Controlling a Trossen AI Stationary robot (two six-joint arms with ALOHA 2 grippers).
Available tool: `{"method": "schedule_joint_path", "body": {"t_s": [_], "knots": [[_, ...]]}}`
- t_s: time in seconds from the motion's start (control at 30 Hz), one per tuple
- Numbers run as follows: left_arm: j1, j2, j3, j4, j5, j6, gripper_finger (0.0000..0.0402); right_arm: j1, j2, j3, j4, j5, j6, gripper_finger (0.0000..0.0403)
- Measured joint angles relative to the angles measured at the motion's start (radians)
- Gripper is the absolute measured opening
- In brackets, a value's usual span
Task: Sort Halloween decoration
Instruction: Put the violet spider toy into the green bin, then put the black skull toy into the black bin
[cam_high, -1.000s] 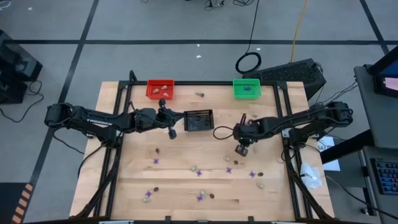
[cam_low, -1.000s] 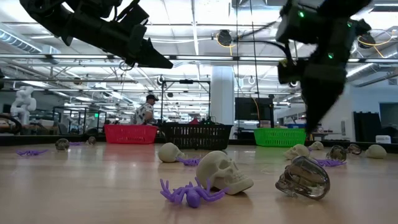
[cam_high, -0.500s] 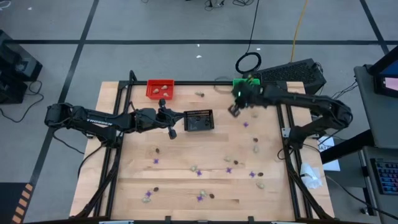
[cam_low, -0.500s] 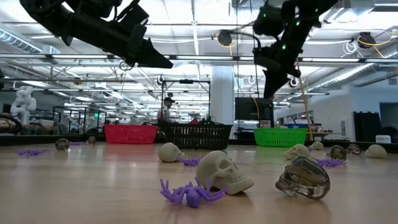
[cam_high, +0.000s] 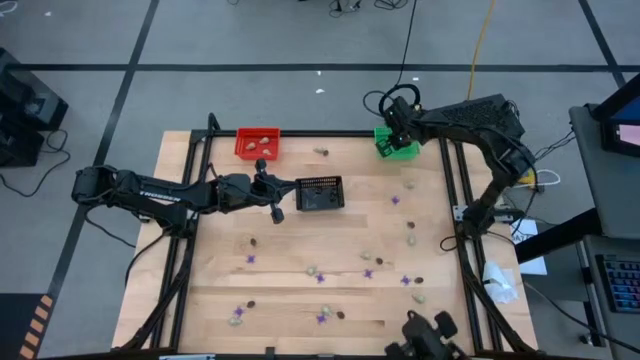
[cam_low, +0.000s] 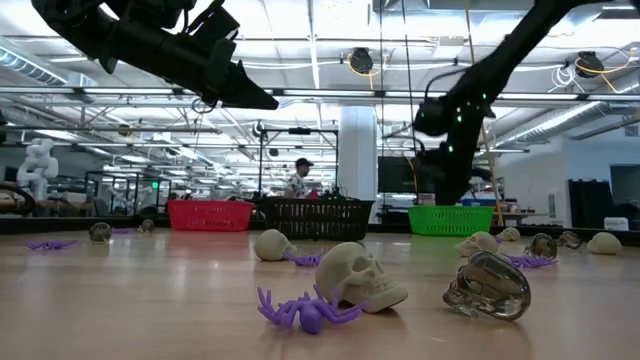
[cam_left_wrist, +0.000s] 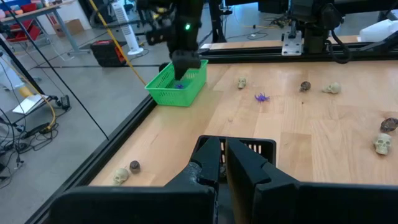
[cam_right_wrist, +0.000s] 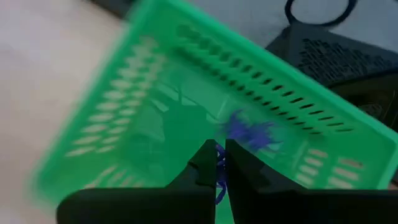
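Two claws: both are seen closed.
Right claw: a purple spider is pinched above the green basket; its pointing is too blurred to tell.
Left claw: held empty beside the black basket.
Low view: skulls and spiders are shown scattered on the tabletop.

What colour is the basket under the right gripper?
Green; the basket with slotted walls shows best in the right wrist view, below the right gripper.
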Motion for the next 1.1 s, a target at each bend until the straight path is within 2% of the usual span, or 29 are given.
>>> {"method": "schedule_joint_path", "body": {"t_s": [0.3, 0.47, 0.63, 0.73, 0.87, 1.1], "knots": [[0.000, 0.000, 0.000, -0.001, 0.000, 0.001, 0.0020, -0.053, 0.078, 0.000, 0.003, 0.001, -0.020, 0.0017], [0.000, 0.000, 0.000, -0.004, 0.000, 0.001, 0.0020, -0.053, 0.058, 0.000, -0.001, 0.004, -0.023, 0.0061], [0.000, 0.000, 0.000, -0.004, 0.000, 0.001, 0.0020, -0.032, -0.026, 0.000, -0.065, 0.004, -0.051, 0.0115], [0.000, 0.000, 0.000, -0.004, 0.000, 0.001, 0.0020, 0.013, -0.102, 0.000, -0.152, 0.003, -0.082, 0.0127], [0.000, 0.000, 0.000, -0.011, 0.000, 0.001, 0.0020, 0.108, -0.210, 0.000, -0.296, 0.003, -0.087, 0.0123], [0.000, 0.000, 0.000, -0.018, 0.000, 0.001, 0.0020, 0.366, -0.321, -0.016, -0.568, -0.004, 0.101, 0.0115]]}}
